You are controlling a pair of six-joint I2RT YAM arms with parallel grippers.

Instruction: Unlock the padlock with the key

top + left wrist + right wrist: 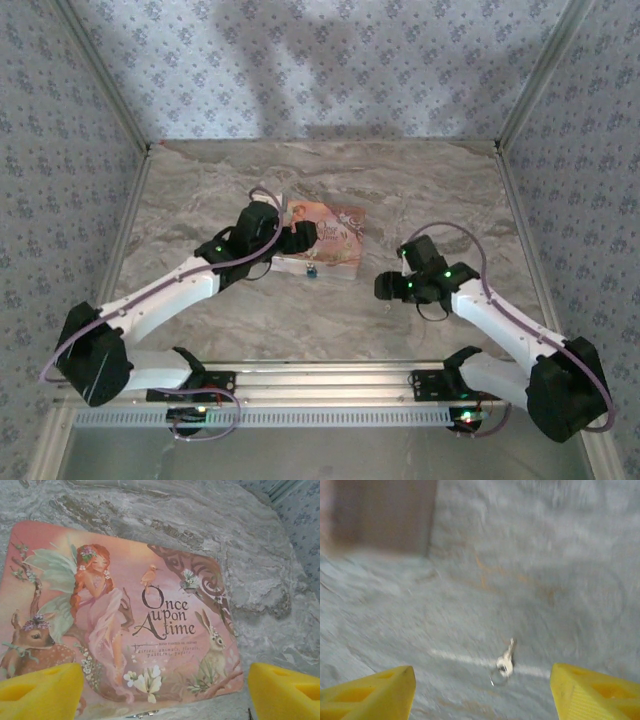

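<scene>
The right claw (482, 695) is spread wide and empty, its yellow fingers (370, 692) low over the marbled worktop (560, 555). Just ahead of it, a little toward its right finger, lies the key (507, 656), flat on the worktop and touching neither finger. A small ring (496, 676) sits at its near end, and it rests across a pale streak (455, 657). This view is blurred, so the key's teeth cannot be made out. Farther ahead, to the claw's left, is a dim brown shape (385, 515) too smeared to name.

The left claw (165, 692) is also wide open, gripping nothing. It hangs above the near edge of the box (125, 580) — its left finger over the lid's near corner, its right finger over bare worktop just past the box's other corner. Right under the claw, at the box's near edge, is a glint of metal (142, 714); I cannot tell what it is. Ahead of the claw the lid shows a fairy, a deer, a rabbit and "Once upon a time".

From above, the padlock (312, 270) sits against the box's near edge, just behind the left claw on the arm-base side and well apart from the right claw. It is too small to tell how its shackle stands.
</scene>
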